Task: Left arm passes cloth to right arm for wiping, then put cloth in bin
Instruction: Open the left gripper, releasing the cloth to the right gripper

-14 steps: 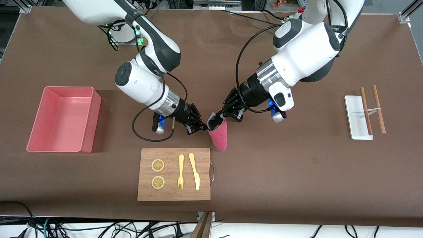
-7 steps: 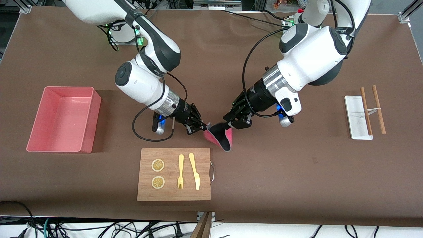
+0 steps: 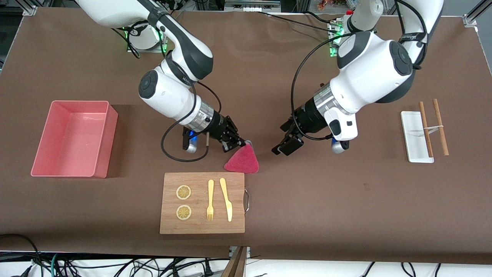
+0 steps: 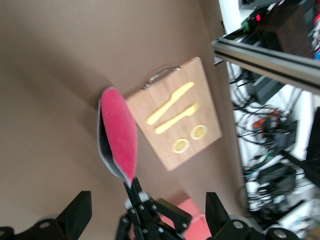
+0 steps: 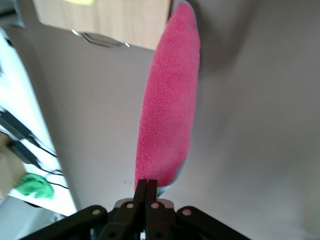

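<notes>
Cutlery first: low in the frame's centre I see the wooden cutting board [image 3: 202, 202], flat and rectangular with a metal handle, carrying a yellow fork [image 3: 210, 200], a yellow knife [image 3: 226, 199] and two lemon slices [image 3: 183, 202]. Just above the board's upper corner the cloth [image 3: 242, 161] hangs as a fuzzy magenta triangle, its lower edge in the air, well clear of the table. The right gripper [image 3: 242, 144] has its fingers pinched tight on the cloth's top corner. At mid-frame the left gripper [image 3: 283, 147] is spread wide with nothing between its fingers, hovering over bare brown table with open room around it. At mid-left of the frame the bin [image 3: 100, 137], a salmon plastic tub, sits empty. At the right edge of the frame a flat white tray [image 3: 412, 136] has two wooden sticks [image 3: 433, 127] lying across it.
</notes>
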Tool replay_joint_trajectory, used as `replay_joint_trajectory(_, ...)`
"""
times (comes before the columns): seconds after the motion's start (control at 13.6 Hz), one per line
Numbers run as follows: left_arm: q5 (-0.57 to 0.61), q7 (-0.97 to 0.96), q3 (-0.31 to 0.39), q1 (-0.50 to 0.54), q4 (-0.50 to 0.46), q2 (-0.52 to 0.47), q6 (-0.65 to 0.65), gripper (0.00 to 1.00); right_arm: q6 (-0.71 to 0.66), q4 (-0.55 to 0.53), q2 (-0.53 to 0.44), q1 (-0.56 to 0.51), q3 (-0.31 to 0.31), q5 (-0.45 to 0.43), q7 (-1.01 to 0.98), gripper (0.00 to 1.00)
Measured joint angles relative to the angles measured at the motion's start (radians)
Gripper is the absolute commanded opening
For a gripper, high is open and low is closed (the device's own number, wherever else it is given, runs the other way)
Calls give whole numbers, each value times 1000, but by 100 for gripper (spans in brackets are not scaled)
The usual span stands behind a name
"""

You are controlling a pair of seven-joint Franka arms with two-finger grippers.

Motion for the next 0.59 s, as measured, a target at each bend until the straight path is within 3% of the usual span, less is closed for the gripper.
replay_joint_trajectory(0.29, 103, 223, 0, 33, 5, -10, -211, 100, -259, 13, -32, 0, 26, -1, -42, 0)
replay_joint_trajectory(0.59, 137, 406, -2, 28, 5, -10, -315, 100, -512, 15, -71, -11, 26, -1, -145, 0)
